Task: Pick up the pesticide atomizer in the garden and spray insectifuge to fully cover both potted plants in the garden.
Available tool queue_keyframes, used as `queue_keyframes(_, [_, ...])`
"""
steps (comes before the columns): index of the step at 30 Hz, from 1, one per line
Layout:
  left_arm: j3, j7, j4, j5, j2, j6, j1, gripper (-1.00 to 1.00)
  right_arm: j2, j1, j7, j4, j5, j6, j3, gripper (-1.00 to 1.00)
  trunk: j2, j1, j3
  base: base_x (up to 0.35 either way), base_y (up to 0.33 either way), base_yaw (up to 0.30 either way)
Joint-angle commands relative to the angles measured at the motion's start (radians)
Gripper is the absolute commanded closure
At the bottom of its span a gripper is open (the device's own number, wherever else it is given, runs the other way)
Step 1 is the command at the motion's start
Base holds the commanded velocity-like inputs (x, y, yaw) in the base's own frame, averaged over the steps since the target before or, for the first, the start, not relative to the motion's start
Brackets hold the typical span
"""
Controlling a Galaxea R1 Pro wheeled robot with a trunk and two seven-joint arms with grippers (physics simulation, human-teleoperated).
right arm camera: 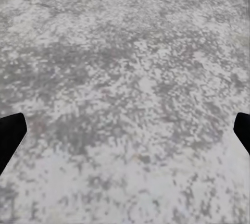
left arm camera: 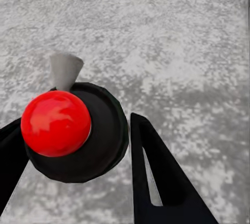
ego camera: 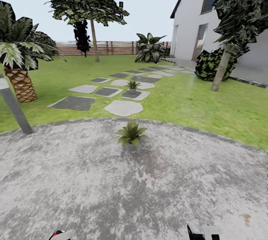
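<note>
Head view first: two potted plants out ahead, the near potted plant (ego camera: 131,134) sitting on the round grey paved patch (ego camera: 74,180) close to its far rim, the far potted plant (ego camera: 133,85) standing on one of the grey stepping stones (ego camera: 123,108) in the lawn (ego camera: 208,102). One scaly-trunked palm (ego camera: 18,65) on the left, one grey post (ego camera: 14,106) leaning beside it, a slatted wooden fence (ego camera: 108,47) across the back, a white house (ego camera: 208,20) on the right. No writing or label can be read anywhere.

Left wrist view now: the pesticide atomizer (left arm camera: 78,130) is right between the fingers (left arm camera: 156,166) of the left gripper (left arm camera: 73,146), seen from above, with its red part, dark body and pale grey nozzle, and the jaws are clamped on it over the paving.

Right wrist view: the right gripper (right arm camera: 125,130) has its two dark fingertips (right arm camera: 10,133) at opposite edges, spread wide with nothing between them, bare paving below. In the head view both grippers peek in at the bottom edge, well short of the near plant.
</note>
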State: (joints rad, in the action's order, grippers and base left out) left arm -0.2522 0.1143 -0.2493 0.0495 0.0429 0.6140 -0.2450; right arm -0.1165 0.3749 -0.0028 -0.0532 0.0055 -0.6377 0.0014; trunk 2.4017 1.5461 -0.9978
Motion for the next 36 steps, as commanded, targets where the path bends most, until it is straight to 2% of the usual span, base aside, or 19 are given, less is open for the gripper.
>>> queue_keyframes(1, [0.001,0.007,0.001,0.006,0.0,0.003,0.0,1.0,0.0,0.001,0.0,0.001,0.001,-0.003,0.0,-1.0,0.0,0.0,-0.001,0.236,0.275,-0.263])
queue_keyframes(19, [0.001,0.007,0.001,0.006,0.0,0.003,0.0,1.0,0.0,0.001,0.0,0.001,0.001,-0.003,0.0,-1.0,0.0,0.0,-0.001,0.177,0.3,-0.257])
queue_keyframes(36, [0.001,0.007,0.002,0.006,0.0,0.003,0.0,1.0,0.001,0.001,0.001,0.002,0.002,-0.003,0.0,-1.0,0.0,0.0,0.001,0.163,0.306,-0.054])
